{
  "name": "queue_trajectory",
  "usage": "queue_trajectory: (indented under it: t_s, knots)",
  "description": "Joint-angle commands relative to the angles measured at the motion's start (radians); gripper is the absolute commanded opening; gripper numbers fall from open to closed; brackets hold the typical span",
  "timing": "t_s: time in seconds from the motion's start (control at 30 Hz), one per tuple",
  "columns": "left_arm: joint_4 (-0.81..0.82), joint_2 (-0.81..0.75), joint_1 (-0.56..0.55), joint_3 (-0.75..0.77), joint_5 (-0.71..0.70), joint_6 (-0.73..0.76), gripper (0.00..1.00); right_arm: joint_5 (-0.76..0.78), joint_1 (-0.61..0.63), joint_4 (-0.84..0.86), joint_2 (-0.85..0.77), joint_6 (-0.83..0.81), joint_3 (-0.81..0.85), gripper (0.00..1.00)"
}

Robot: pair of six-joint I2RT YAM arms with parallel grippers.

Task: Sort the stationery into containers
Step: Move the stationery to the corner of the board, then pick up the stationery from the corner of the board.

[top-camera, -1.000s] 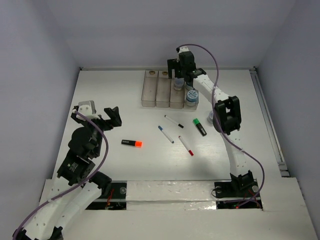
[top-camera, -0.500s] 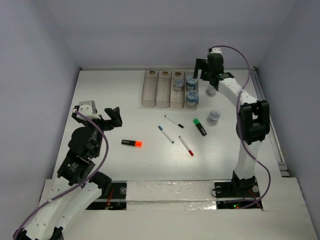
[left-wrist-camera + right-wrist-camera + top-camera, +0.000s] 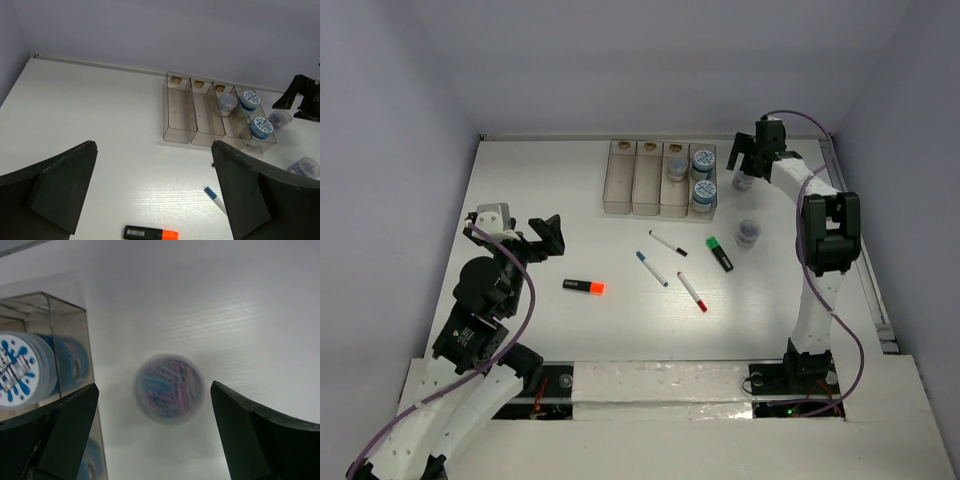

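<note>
The beige bins [image 3: 632, 182] stand at the back. One clear tub [image 3: 676, 170] lies in the third bin and two [image 3: 702, 160] blue-white rolls in the fourth. A round tub [image 3: 742, 181] sits on the table right of the bins, and another [image 3: 748, 232] lies nearer. My right gripper [image 3: 746, 166] is open above the first loose tub [image 3: 169, 387], which shows blurred between its fingers [image 3: 154, 390]. My left gripper [image 3: 515, 235] is open and empty at the left [image 3: 155, 200]. The orange highlighter [image 3: 584, 288], green highlighter [image 3: 720, 254] and the black [image 3: 668, 243], blue [image 3: 652, 269] and red [image 3: 692, 292] pens lie mid-table.
The white table [image 3: 540, 180] is walled at the back and on both sides. The first two bins [image 3: 179, 107] hold only their brown marks. The right arm's elbow [image 3: 830, 230] hangs over the right side.
My right gripper has swung from over the third bin to the right, above the loose tub. A tub still lies in the third bin. The left arm has not moved.
</note>
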Motion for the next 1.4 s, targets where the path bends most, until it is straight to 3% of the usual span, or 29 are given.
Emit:
queue_trajectory:
  t_s: [0.0, 0.23, 0.43, 0.5, 0.53, 0.63, 0.7, 0.8, 0.97, 1.2, 1.37]
  knots:
    - [0.044, -0.001, 0.006, -0.003, 0.019, -0.006, 0.99, -0.027, 0.009, -0.039, 0.053, -0.039, 0.145, 1.0]
    - [0.046, -0.001, 0.006, -0.003, 0.014, -0.006, 0.99, 0.018, 0.009, -0.05, 0.098, -0.031, 0.147, 0.95]
    - [0.044, 0.007, 0.006, -0.002, 0.017, -0.006, 0.99, 0.012, 0.009, -0.059, 0.115, -0.024, 0.165, 0.79]
    - [0.044, 0.004, 0.006, -0.003, 0.011, -0.006, 0.99, 0.016, 0.009, -0.059, 0.107, -0.025, 0.164, 0.53]
    - [0.044, 0.002, 0.015, -0.003, 0.013, -0.006, 0.99, 0.019, 0.009, -0.053, 0.099, -0.025, 0.162, 0.49]
    - [0.044, 0.004, 0.015, -0.002, 0.014, -0.006, 0.99, 0.033, 0.009, -0.058, 0.076, -0.036, 0.154, 0.51]
    - [0.044, 0.005, 0.015, -0.002, 0.016, -0.006, 0.99, 0.035, 0.009, -0.072, 0.072, -0.042, 0.168, 0.45]
    - [0.043, -0.001, 0.015, -0.003, 0.014, -0.006, 0.99, 0.039, 0.009, -0.06, 0.032, -0.045, 0.139, 0.44]
    - [0.044, -0.002, 0.015, -0.003, 0.017, -0.006, 0.99, -0.034, 0.009, 0.016, -0.144, -0.044, 0.044, 0.43]
    - [0.044, -0.007, 0.015, -0.003, 0.016, -0.006, 0.99, -0.062, 0.166, 0.091, -0.309, -0.064, -0.056, 0.43]
    - [0.043, -0.01, 0.015, -0.003, 0.014, -0.006, 0.99, -0.09, 0.307, 0.092, -0.286, -0.07, -0.038, 0.43]
